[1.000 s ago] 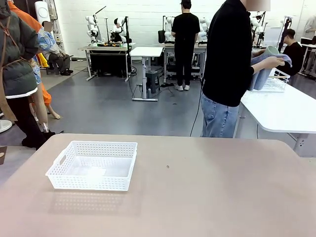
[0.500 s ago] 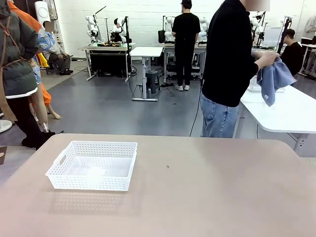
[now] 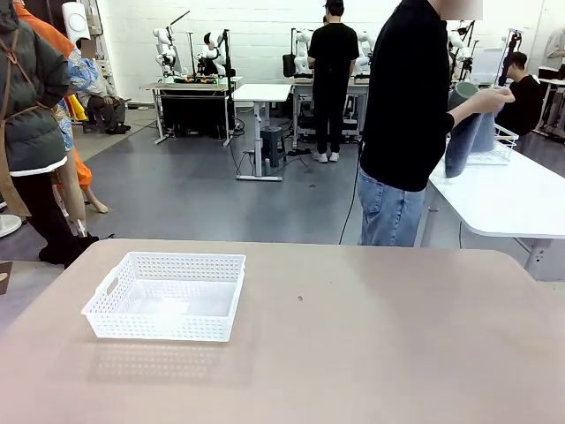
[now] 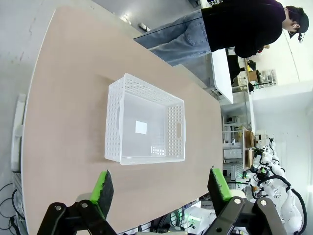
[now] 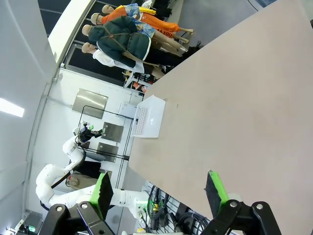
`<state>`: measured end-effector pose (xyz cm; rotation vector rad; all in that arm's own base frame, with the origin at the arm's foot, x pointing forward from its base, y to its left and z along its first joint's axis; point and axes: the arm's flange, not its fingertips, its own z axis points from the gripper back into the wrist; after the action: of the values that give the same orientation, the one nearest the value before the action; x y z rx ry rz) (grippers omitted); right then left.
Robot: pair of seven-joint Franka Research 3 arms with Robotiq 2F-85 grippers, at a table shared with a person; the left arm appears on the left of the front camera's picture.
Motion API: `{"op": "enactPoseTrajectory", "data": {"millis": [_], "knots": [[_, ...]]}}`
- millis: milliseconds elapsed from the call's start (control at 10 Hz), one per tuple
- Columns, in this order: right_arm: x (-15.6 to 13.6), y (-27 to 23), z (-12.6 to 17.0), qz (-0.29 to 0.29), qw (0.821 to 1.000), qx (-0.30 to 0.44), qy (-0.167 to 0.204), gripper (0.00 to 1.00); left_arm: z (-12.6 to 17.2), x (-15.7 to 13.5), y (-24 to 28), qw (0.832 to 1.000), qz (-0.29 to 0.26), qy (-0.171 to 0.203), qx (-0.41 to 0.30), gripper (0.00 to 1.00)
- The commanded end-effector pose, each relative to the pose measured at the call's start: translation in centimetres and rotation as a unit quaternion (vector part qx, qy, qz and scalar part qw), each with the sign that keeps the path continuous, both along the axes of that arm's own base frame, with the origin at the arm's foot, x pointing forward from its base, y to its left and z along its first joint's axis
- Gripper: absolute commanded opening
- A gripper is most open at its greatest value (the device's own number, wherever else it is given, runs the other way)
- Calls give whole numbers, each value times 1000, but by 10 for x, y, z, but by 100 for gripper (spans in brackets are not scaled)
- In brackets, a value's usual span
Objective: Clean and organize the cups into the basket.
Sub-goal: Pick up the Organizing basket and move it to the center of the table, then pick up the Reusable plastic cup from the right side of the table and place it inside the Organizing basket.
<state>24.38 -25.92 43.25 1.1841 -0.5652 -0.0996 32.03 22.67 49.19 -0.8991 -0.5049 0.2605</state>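
The white mesh basket point(image 3: 164, 307) sits on the tan table at the left, with nothing in it but a white label on its floor. Seen from the left wrist, the basket point(image 4: 145, 127) lies just beyond my open left gripper point(image 4: 160, 186), which hovers above the table holding nothing. My right gripper point(image 5: 159, 188) is open too and holds nothing, with the basket point(image 5: 148, 117) far off. At the far right a person stands at a white side table, holding a pale cup point(image 3: 465, 89) wrapped in a blue cloth point(image 3: 465, 140).
A white wire basket point(image 3: 500, 144) stands on the side table point(image 3: 503, 199) beside the person. The tan table point(image 3: 353, 336) stretches bare to the right of the mesh basket. Other people and tables stand farther back.
The person set one cup down, shook out the blue cloth, and now holds a cup in the cloth again. The basket has not moved.
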Motion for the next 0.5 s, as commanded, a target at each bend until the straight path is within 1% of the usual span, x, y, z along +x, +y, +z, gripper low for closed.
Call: {"op": "enactPoseTrajectory", "data": {"millis": [0,400], "knots": [[1,0,1,2,1000,5,1,100,1,2,0,1000,1,-1,2,100],[1,0,1,2,1000,5,1,100,1,2,0,1000,1,-1,2,100]]}}
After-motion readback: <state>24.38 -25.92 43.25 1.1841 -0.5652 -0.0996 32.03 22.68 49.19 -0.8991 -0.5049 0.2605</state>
